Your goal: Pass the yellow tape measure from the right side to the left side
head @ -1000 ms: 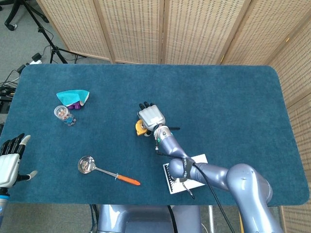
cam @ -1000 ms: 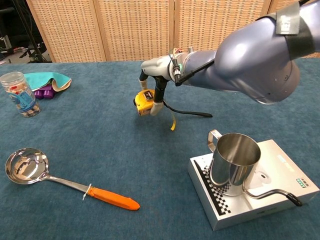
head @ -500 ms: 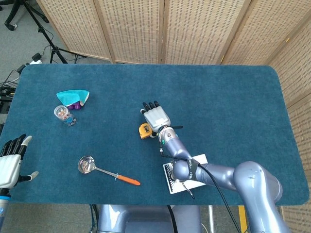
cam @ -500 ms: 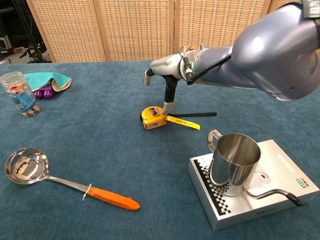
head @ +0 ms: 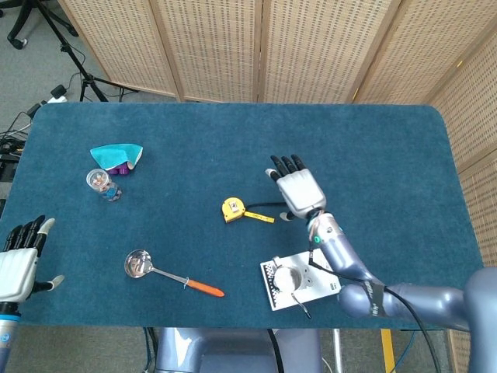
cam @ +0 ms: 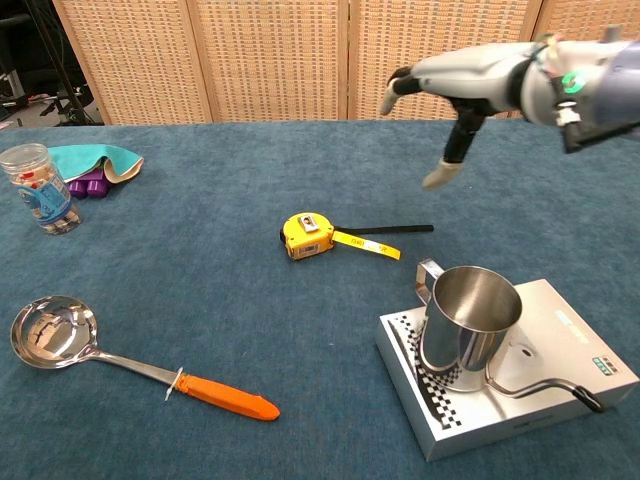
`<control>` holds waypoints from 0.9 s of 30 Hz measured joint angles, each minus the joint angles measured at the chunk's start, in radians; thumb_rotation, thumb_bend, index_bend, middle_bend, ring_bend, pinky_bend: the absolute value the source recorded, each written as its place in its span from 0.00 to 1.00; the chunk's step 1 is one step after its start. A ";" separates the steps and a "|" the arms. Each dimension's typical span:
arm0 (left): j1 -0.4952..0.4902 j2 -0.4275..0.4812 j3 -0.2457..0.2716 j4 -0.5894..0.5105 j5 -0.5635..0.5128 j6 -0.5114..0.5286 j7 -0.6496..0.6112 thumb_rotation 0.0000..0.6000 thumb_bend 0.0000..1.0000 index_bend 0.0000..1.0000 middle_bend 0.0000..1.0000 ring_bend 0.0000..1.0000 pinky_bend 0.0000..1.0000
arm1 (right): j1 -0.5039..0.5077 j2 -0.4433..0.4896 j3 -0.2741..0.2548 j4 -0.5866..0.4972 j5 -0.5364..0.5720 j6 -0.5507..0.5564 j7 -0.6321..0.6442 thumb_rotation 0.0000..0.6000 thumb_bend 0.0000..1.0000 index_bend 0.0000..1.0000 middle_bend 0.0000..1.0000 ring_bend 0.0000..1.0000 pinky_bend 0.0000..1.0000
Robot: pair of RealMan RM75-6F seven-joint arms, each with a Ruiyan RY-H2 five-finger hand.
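Observation:
The yellow tape measure (head: 231,208) (cam: 306,235) lies on the blue table near the middle, with a short length of yellow blade pulled out to its right. My right hand (head: 298,189) (cam: 462,85) hovers above the table to the right of it, fingers spread, holding nothing. At the lower left edge of the head view my left hand (head: 19,260) hovers over the table's left end, open and empty; the chest view does not show it.
A steel cup (cam: 470,317) stands on a white scale (cam: 560,390) at the front right. A ladle with an orange handle (cam: 120,362) lies front left. A jar (cam: 36,187) and a teal cloth (cam: 92,158) sit far left. The tape measure's black strap (cam: 395,229) lies by the tape blade.
My right hand let the tape measure down onto the table, then lifted and drew away to the right. The tape measure now lies free. The left hand barely moved.

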 measured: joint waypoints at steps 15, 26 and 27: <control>-0.007 -0.061 0.015 -0.003 0.017 -0.004 0.059 1.00 0.06 0.00 0.00 0.00 0.00 | -0.458 0.148 -0.172 0.032 -0.401 0.305 0.427 1.00 0.16 0.15 0.00 0.00 0.03; -0.067 -0.056 -0.065 -0.103 -0.060 -0.033 0.122 1.00 0.07 0.00 0.00 0.00 0.00 | -0.658 0.138 -0.197 0.131 -0.526 0.445 0.687 1.00 0.16 0.15 0.00 0.00 0.03; -0.079 -0.051 -0.079 -0.122 -0.079 -0.040 0.138 1.00 0.07 0.00 0.00 0.00 0.00 | -0.664 0.138 -0.193 0.139 -0.535 0.445 0.700 1.00 0.16 0.15 0.00 0.00 0.03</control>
